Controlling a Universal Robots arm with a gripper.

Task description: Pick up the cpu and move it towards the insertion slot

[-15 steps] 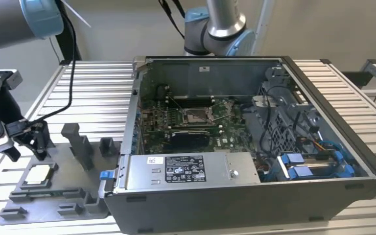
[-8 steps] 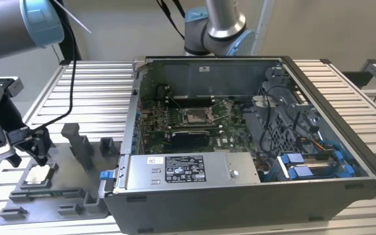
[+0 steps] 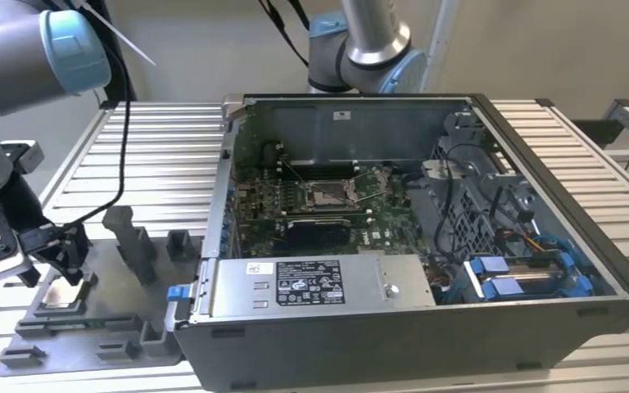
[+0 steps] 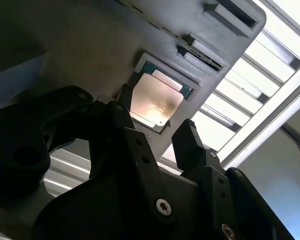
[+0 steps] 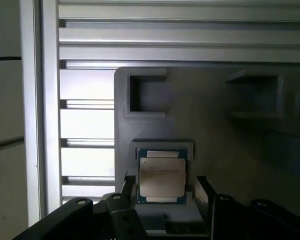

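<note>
Grey plastic tray (image 3: 107, 332) on the slatted aluminium table (image 3: 151, 147), at the exterior view's left, with the gripper (image 3: 58, 258) lowered over it. Both wrist views show the cpu (image 5: 161, 175) lying flat in a square pocket of the tray, silvery face up, with the two black fingers (image 5: 128, 185) standing one to each side of it. The claw is released: its jaws are spread wider than the chip and a gap shows between each fingertip and the chip's edge, so nothing is grasped. Whether the fingertips touch the tray cannot be told. At the centre of the exterior view, the open computer case (image 3: 533, 319) lies on the same table, just beside the tray, with its green circuit board (image 3: 276, 196) exposed. The insertion slot (image 3: 331, 193), a silver-framed square with a thin wire lever, sits on that board, well apart from the gripper, with the case wall between the two. Judged state of the task: the approach to the chip is still under way and the fingers are aligned for a grasp. Closing on the cpu, lifting it from its pocket and carrying it towards the slot are not yet done.
</note>
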